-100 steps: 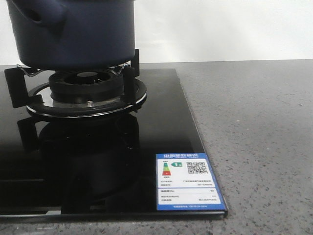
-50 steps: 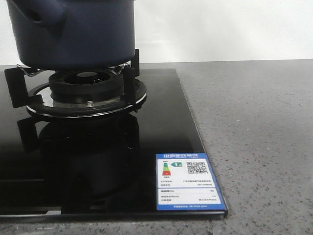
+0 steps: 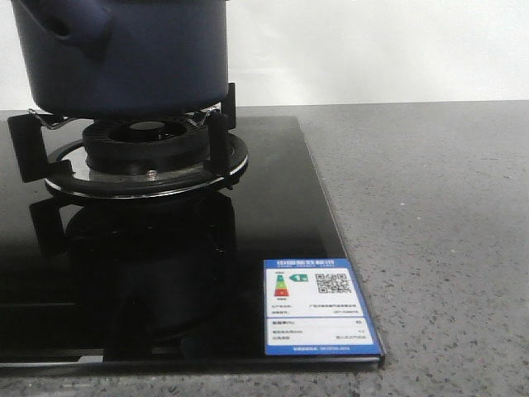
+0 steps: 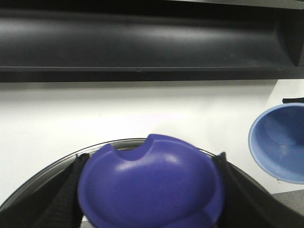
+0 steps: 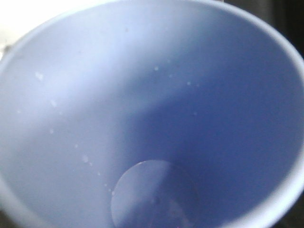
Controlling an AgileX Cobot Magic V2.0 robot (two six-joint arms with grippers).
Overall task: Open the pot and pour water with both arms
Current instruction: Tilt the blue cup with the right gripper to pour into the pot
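The dark navy pot (image 3: 124, 58) sits on the burner grate at the upper left of the front view, its stubby hollow handle (image 3: 70, 25) facing the camera; its top is cut off. In the left wrist view my left gripper (image 4: 151, 190) is shut on the lid's purple-blue knob (image 4: 152, 180), black fingers (image 4: 61, 199) pressing both sides, with the glass lid's metal rim (image 4: 118, 144) behind. The pale blue cup (image 4: 280, 142) hangs in the air beside it, mouth toward that camera. The cup's inside (image 5: 142, 95) fills the right wrist view, droplets on its wall. The right fingers are hidden.
A black glass cooktop (image 3: 273, 215) carries the burner (image 3: 145, 149) and a blue-bordered energy label (image 3: 321, 308) at its front right corner. Grey speckled counter (image 3: 430, 231) lies to the right. A black range hood (image 4: 142, 42) runs above a white wall.
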